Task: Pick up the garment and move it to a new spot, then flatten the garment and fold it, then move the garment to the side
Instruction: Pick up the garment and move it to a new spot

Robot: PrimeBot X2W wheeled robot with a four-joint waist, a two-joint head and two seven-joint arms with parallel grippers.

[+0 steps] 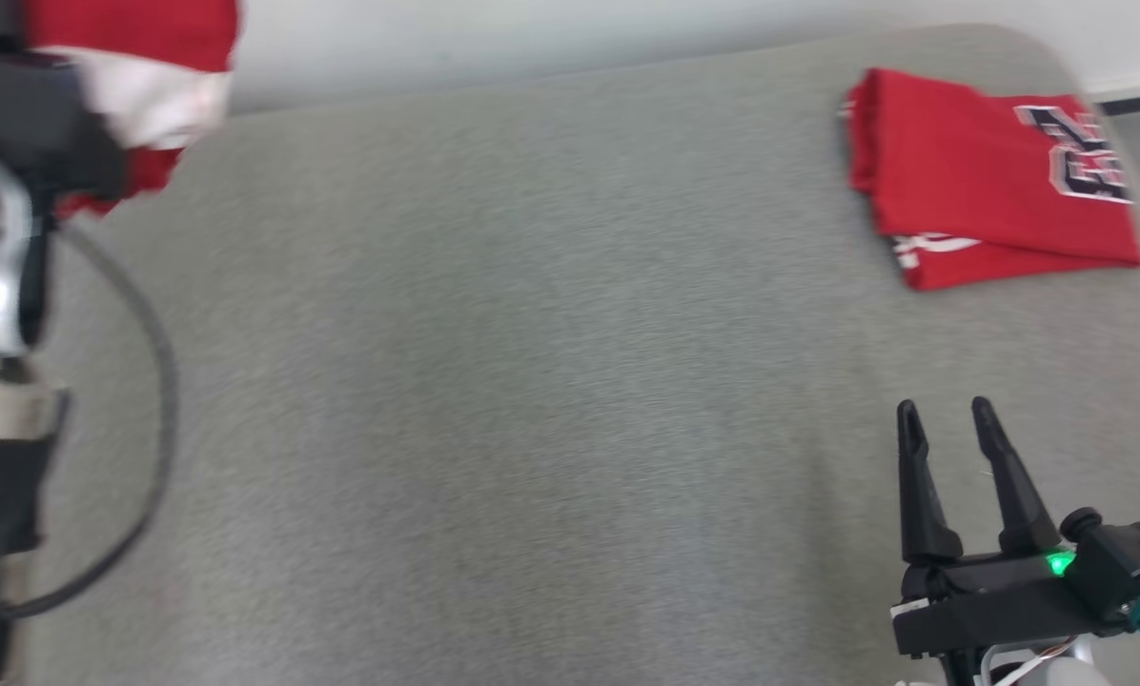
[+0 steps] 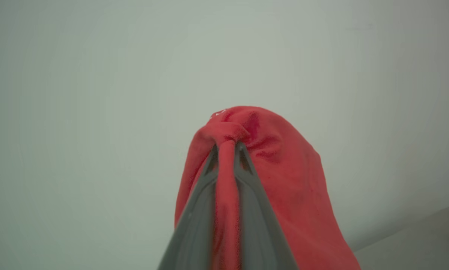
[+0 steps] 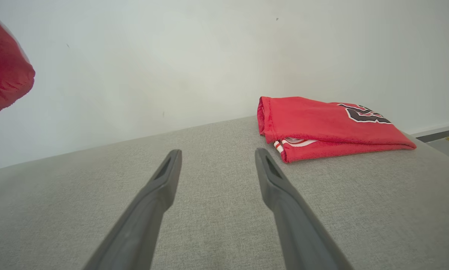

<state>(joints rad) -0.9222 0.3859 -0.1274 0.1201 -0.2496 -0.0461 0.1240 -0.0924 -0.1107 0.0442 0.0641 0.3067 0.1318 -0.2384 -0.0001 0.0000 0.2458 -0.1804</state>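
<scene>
Pale plain wall [image 3: 172,56] behind; grey fabric-covered tabletop [image 1: 532,333] in front of the robot. Left hand [image 2: 227,147] is clenched on a bunched fold of the red soft-cloth garment with white trim [image 2: 284,180]. The garment hangs in the air, up over the tabletop's far left part. Right hand [image 1: 945,410] is released, fingers apart, low over the near right of the tabletop, holding nothing. A second red garment with black-and-white lettering [image 1: 961,171] lies folded at the far right edge. Judgement: pick-up done, carry to the new spot apparently in hand. Left to do: set down, flatten, fold, move aside.
</scene>
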